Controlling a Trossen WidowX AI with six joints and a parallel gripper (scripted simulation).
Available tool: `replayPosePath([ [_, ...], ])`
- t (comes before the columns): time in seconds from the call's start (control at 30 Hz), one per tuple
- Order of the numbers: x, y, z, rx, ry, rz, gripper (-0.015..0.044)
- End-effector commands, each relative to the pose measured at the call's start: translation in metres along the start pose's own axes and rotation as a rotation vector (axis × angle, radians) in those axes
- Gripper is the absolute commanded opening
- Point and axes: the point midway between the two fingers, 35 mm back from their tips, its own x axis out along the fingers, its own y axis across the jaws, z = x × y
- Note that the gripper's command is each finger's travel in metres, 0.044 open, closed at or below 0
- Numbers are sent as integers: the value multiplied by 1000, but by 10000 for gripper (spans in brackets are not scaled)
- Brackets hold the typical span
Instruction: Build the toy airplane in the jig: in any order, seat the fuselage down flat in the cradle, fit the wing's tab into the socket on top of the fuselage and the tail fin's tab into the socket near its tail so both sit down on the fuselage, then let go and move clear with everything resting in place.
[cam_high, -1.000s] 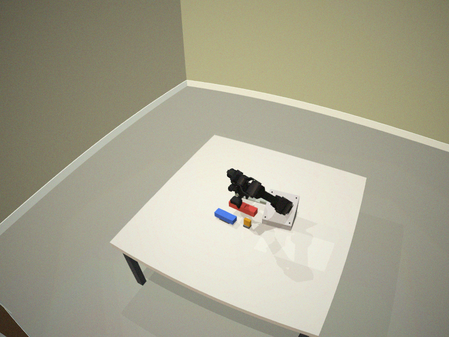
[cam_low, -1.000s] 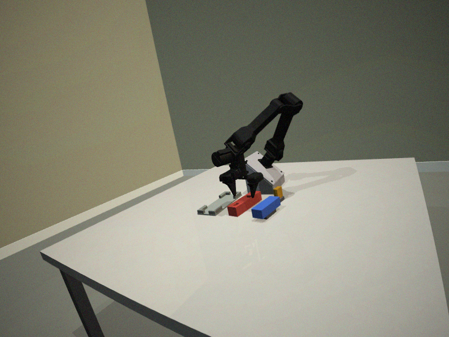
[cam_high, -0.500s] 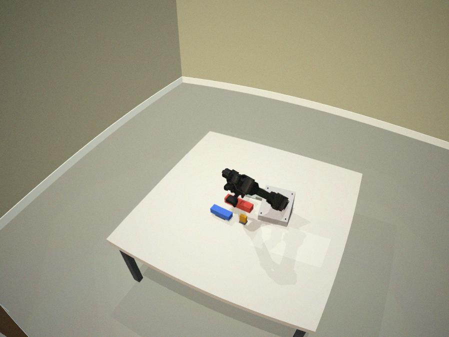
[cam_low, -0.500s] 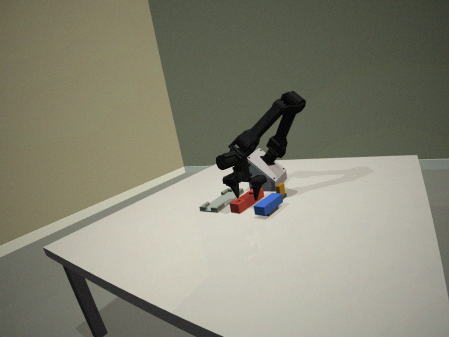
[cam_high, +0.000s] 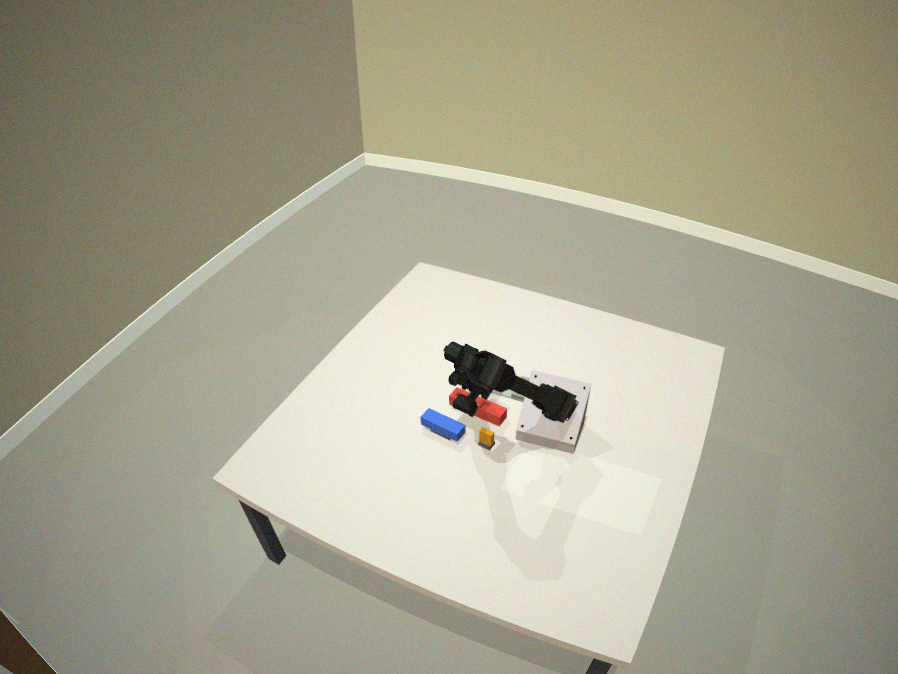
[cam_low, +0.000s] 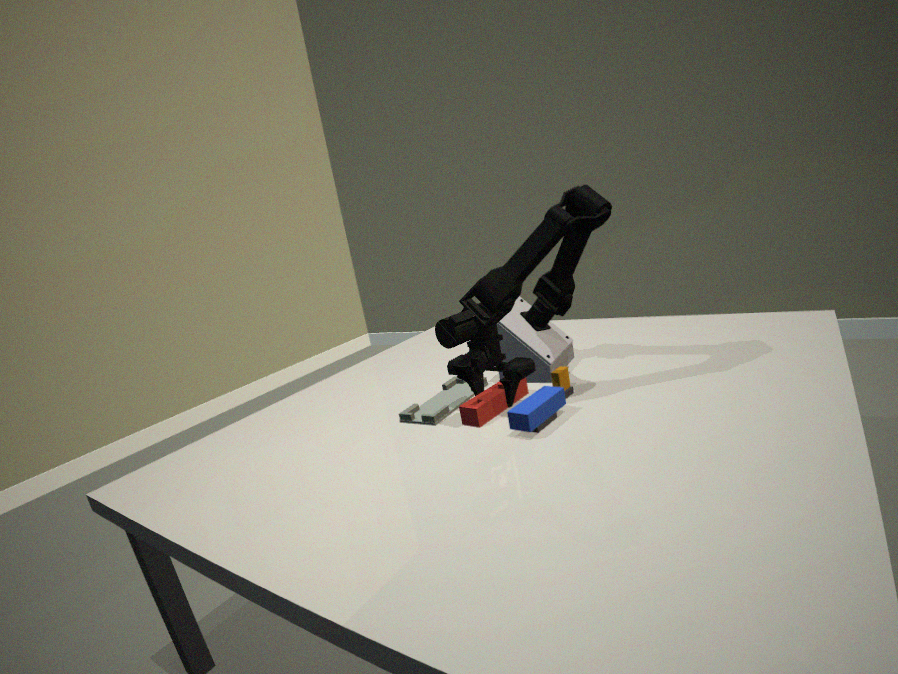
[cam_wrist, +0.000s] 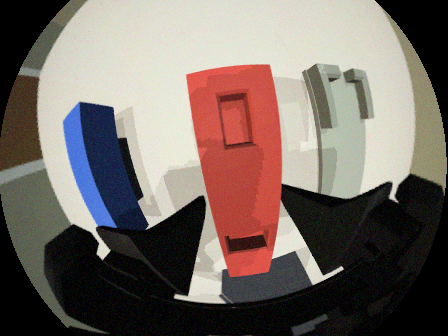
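1. The red fuselage (cam_high: 491, 412) (cam_low: 485, 404) (cam_wrist: 242, 185) is on the table (cam_high: 348, 464) (cam_low: 580, 507) (cam_wrist: 165, 55), outside the cradle; in the top view the arm covers part of it.
2. The gripper (cam_high: 470, 397) (cam_low: 494, 399) (cam_wrist: 242, 195) is at the fuselage, its fingers apart on either side, clamped on nothing. The top view hides much of them.
3. Beside the fuselage, on one side, lies the pale grey-green cradle (cam_high: 507, 395) (cam_low: 446, 402) (cam_wrist: 345, 155). The arm hides most of it from above, and a finger covers its near end in the wrist view.
4. On the fuselage's other side is the blue wing (cam_high: 442, 424) (cam_low: 536, 408) (cam_wrist: 100, 165), unattached. Its dark tab (cam_wrist: 131, 167) is partly hidden.
5. The orange tail fin (cam_high: 486, 436) (cam_low: 560, 377) stands near the fuselage's base-side end, also unattached; I cannot make it out in the wrist view.
6. Both fuselage sockets show in the wrist view, unfilled. The depth of the narrow one is lost in shadow.
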Motion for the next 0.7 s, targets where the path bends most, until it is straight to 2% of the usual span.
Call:
replayPosePath([
  [0.0, 1, 0, -1, 9, 2, 6, 256],
  [0.07, 1, 0, -1, 9, 2, 6, 204],
  [0.3, 1, 0, -1, 9, 2, 6, 157],
  [0.5, -9, 0, 1, 9, 1, 3, 0],
  [0.67, -23, -2, 4, 10, -1, -1, 0],
])
